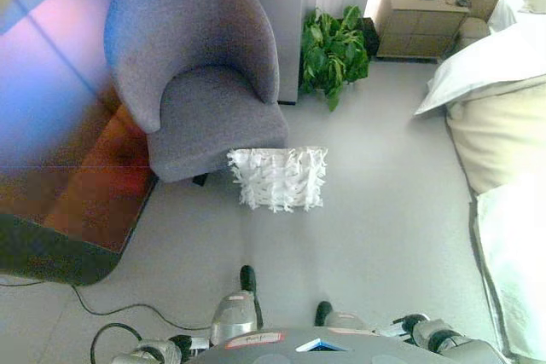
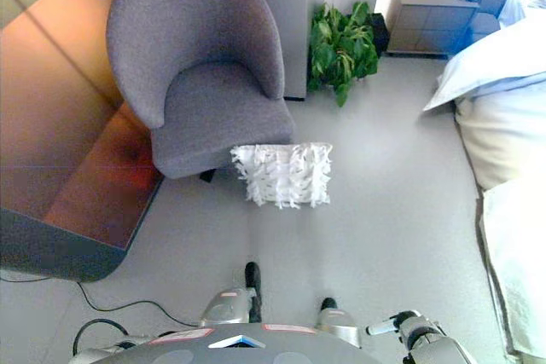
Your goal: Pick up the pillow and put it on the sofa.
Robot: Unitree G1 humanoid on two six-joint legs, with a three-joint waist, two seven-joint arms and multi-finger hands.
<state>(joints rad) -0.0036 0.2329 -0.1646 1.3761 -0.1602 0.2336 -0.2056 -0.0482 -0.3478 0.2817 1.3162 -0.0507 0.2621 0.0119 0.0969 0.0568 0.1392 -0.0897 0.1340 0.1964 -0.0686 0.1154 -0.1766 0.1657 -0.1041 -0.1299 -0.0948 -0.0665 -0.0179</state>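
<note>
A white shaggy pillow [image 1: 279, 178] lies on the light floor, against the front right corner of a grey tub armchair [image 1: 205, 83], which is the only sofa-like seat in view. The armchair's seat [image 2: 223, 112] has nothing on it. My left hand [image 1: 160, 349] shows only partly at the bottom left edge, low and well short of the pillow. My right hand [image 2: 408, 328] shows partly at the bottom right edge, also far from the pillow. Neither hand touches anything.
A green potted plant [image 1: 334, 53] stands behind the armchair's right side. A bed with white and cream bedding [image 1: 499, 117] fills the right side. A bedside cabinet [image 1: 418, 19] stands at the back right. A dark-edged piece of furniture [image 1: 51, 253] is at the left.
</note>
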